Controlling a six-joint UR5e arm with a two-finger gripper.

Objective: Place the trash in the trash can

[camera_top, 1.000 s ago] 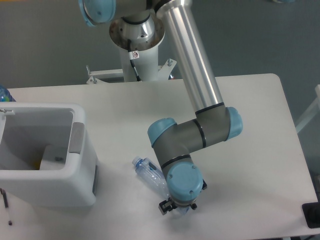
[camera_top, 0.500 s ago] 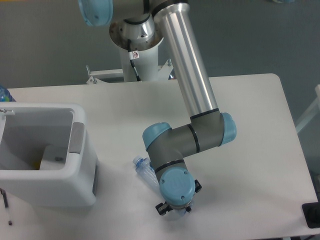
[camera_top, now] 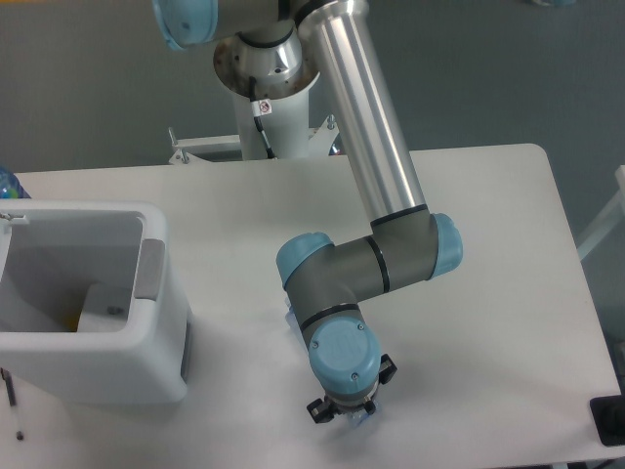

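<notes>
The trash can (camera_top: 161,337) is a large white boxy bin with a grey panel, standing at the table's left. Inside it lies a flat white piece (camera_top: 100,303) that looks like the paper packet. The clear plastic bottle is almost wholly hidden under my arm; only a sliver (camera_top: 290,317) shows beside the wrist, and a clear bluish bit (camera_top: 358,418) shows at the fingers. My gripper (camera_top: 342,410) points down near the table's front edge, right of the bin. The wrist covers its fingers, so I cannot tell whether they are shut.
The arm's base (camera_top: 269,78) stands behind the table's far edge. A black object (camera_top: 607,420) sits at the front right corner. A thin dark stick (camera_top: 12,391) lies at the front left. A blue object (camera_top: 5,182) shows at the left edge.
My wrist has barely moved. The bottle lay in plain sight left of the wrist; now the arm hides nearly all of it.
</notes>
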